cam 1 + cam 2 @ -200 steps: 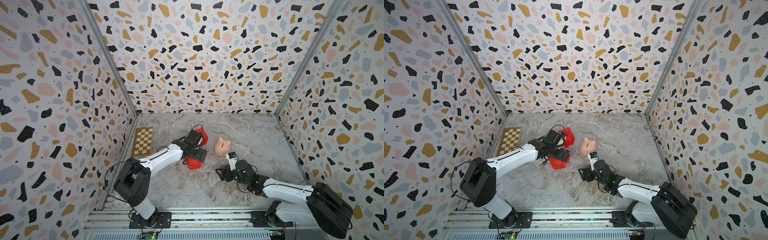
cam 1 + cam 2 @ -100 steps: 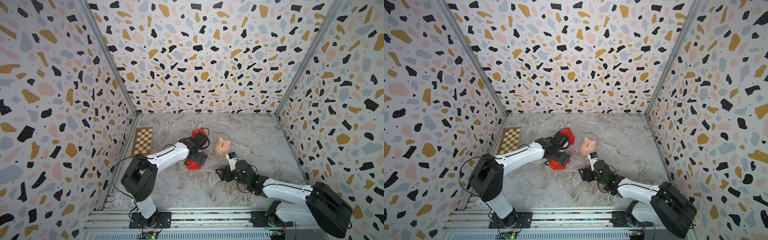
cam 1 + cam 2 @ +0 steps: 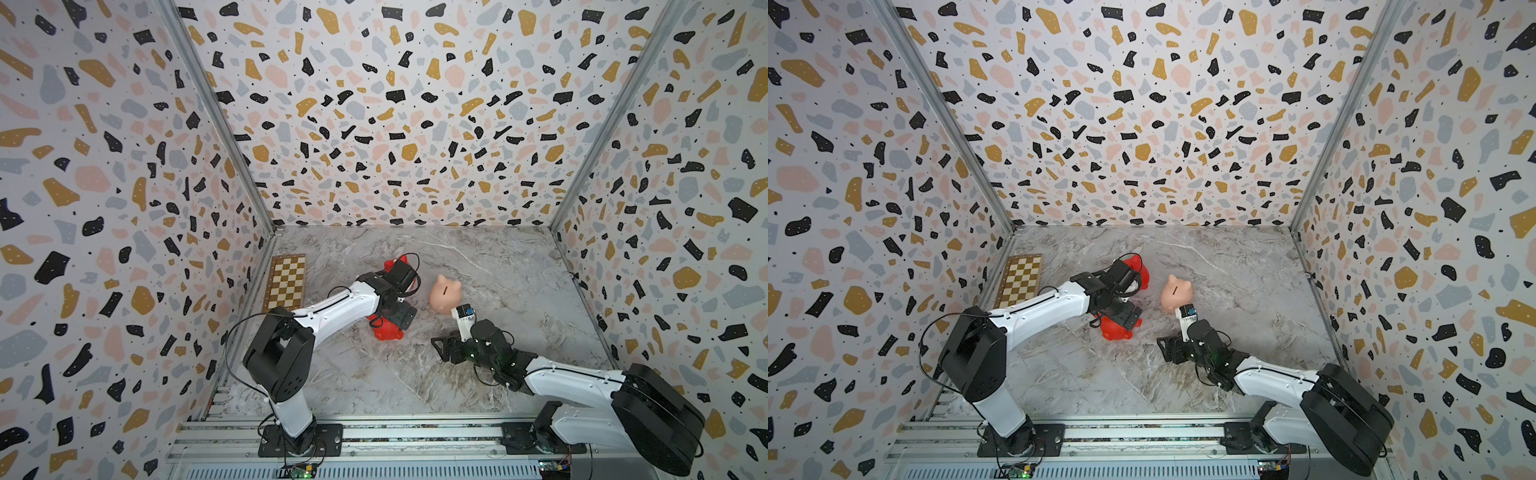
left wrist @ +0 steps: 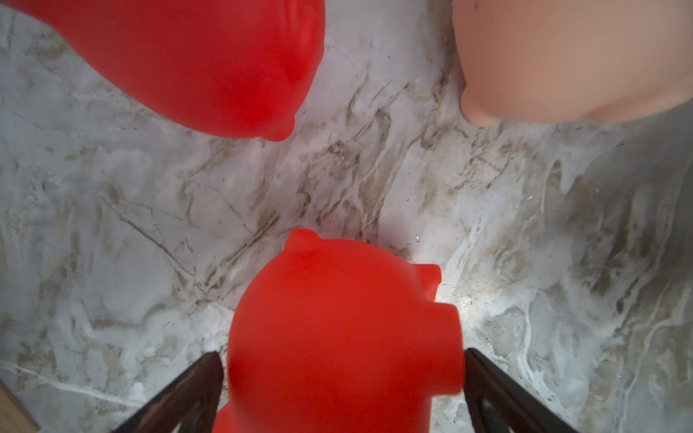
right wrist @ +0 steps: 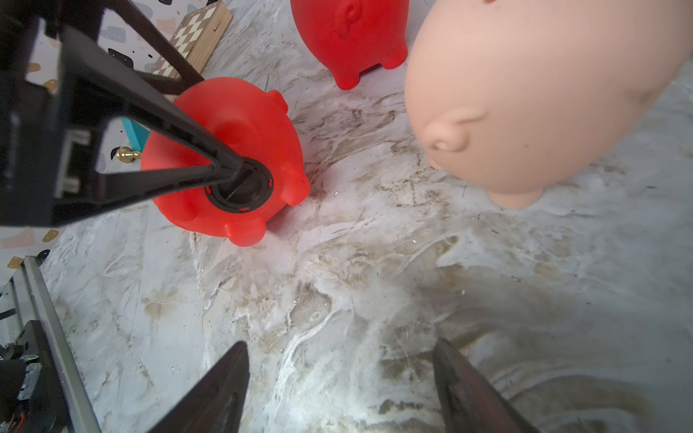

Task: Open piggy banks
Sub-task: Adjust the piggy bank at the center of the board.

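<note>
Marbled tabletop carries 3 piggy banks: a tipped red pig lying with its black plug exposed, an upright red pig behind, and a peach pig near the right gripper, whose jaws hang apart over bare marble. The left gripper straddles the tipped red pig, spread wide, 1 fingertip at the black plug. Opening this pig seems underway, and next the left gripper must clamp while the right gripper twists the plug free.
</note>
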{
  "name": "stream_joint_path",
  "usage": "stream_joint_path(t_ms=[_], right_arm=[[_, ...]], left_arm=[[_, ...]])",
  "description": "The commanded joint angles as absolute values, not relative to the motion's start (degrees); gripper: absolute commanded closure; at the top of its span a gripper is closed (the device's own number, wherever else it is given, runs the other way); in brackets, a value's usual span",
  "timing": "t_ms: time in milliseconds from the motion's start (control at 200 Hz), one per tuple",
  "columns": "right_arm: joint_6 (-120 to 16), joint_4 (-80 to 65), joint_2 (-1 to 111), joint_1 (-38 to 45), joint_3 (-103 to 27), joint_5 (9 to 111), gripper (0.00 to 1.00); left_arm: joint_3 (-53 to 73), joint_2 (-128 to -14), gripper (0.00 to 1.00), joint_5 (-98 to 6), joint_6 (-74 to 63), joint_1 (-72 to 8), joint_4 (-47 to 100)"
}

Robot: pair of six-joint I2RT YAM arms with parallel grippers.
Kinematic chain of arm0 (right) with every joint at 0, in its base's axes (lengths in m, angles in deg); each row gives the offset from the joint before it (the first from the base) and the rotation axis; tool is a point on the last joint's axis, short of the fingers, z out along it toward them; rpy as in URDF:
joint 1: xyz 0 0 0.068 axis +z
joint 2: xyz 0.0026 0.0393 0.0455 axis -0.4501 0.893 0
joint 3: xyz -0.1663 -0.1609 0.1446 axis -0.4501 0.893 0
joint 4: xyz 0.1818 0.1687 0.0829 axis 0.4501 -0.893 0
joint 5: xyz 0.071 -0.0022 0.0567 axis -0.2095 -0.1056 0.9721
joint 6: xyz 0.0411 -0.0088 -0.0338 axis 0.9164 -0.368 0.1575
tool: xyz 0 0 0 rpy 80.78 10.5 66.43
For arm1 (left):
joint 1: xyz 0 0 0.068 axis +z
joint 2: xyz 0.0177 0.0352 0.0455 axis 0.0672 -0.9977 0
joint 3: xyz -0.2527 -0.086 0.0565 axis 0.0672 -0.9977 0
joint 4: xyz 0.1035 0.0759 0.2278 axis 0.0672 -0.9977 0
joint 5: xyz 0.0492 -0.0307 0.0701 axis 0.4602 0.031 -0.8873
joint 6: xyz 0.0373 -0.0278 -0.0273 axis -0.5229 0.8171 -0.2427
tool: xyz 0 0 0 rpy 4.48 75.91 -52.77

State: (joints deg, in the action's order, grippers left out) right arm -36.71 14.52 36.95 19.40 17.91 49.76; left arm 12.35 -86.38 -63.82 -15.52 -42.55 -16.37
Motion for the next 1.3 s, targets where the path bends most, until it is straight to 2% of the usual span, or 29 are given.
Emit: stream_joint_path(t_ms=[0, 471, 766, 1296], right_arm=[[-37.19, 14.25, 37.08, 19.65, 17.60, 48.99, 0.22], [-37.15, 14.25, 37.61, 20.66, 18.23, 48.84, 0.22], [-39.15, 10.83, 38.08, 26.01, 15.70, 40.76, 0.22], [-38.81, 15.20, 36.06, 26.24, 16.45, 43.71, 0.27]], left_arm=[[14.62, -87.37, 0.01, -61.03, -16.39, -41.16, -19.16], [13.62, -88.27, 0.01, -55.79, -16.44, -36.73, -18.20], [14.94, -91.68, 0.01, -50.02, -16.58, -34.43, -18.68], [15.04, -90.83, 0.01, -46.39, -15.56, -33.64, -18.77]])
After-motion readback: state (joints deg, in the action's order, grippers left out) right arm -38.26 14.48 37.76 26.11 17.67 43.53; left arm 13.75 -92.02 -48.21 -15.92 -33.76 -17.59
